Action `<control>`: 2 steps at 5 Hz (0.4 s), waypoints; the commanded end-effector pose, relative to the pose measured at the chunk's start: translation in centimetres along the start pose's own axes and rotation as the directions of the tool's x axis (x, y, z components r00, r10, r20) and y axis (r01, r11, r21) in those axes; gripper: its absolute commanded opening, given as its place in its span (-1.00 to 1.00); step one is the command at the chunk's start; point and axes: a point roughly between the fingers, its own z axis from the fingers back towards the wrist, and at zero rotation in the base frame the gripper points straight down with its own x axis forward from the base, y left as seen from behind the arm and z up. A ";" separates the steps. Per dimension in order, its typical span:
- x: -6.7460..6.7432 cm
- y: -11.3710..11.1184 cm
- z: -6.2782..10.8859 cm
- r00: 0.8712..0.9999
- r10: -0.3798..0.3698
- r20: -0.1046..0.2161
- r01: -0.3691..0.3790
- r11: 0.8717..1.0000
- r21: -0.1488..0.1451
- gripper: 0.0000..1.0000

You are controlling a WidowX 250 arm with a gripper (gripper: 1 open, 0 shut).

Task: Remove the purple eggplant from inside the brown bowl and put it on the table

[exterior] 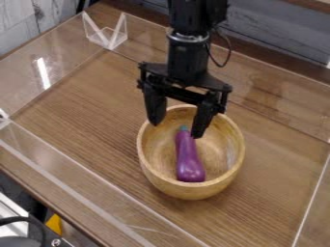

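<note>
Picking up comes next, so the claw (183, 115) should drop straight down with one finger on each long side of the purple eggplant (188, 156), and it should not bump the thick rim of the brown bowl (154, 165). The eggplant lies in the middle of the bowl, with its fat round end near the front and its dark stem tip pointing to the far side. It looks shiny and smooth, so it may slip; a squeeze around its fat middle seems safest. The bowl sits on the table (91, 106), a bit right of the middle, with clear low walls around the table edge. Lots of bare wood lies to the left of the bowl, which looks like a good spot to set the eggplant down later. The claw's fingers are spread wide apart. It hangs pointing down over the far part of the bowl, holds nothing, and does not seem to touch the eggplant.
</note>
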 end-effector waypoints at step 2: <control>0.2 -0.6 0.0 0.996 0.012 0.083 -0.012 1.000 -0.003 1.00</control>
